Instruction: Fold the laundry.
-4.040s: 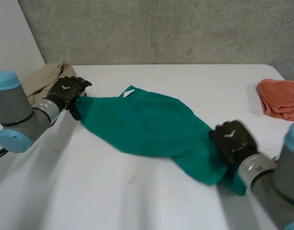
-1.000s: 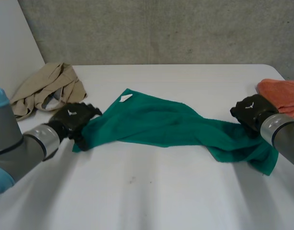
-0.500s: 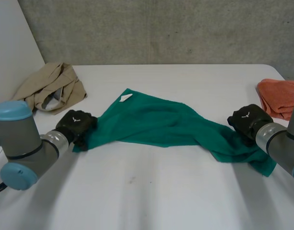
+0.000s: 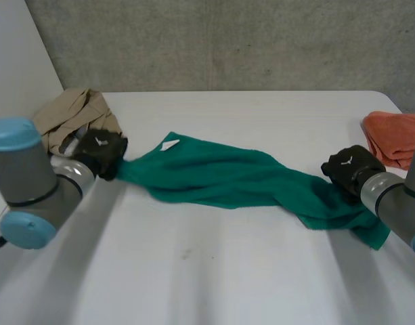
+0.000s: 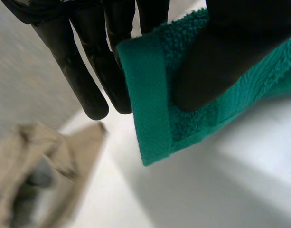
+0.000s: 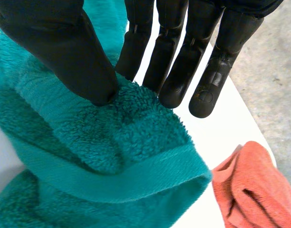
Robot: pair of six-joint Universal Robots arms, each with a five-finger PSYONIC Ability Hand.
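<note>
A green towel lies stretched in a rumpled band across the white table, with a white label near its left end. My left hand is shut on the towel's left corner. In the left wrist view the thumb pinches that hemmed corner against the fingers. My right hand holds the towel's right end. In the right wrist view its thumb presses the bunched towel edge against the fingers, and a tail of towel hangs past it.
A crumpled beige garment lies at the back left, just behind my left hand, and is seen beyond its fingertips. An orange cloth sits at the right edge, close to my right hand. A grey wall runs behind the table.
My left hand has closed on the towel's left corner and lifted it off the table, drawing the towel straighter. The right hand has moved out to the right.
</note>
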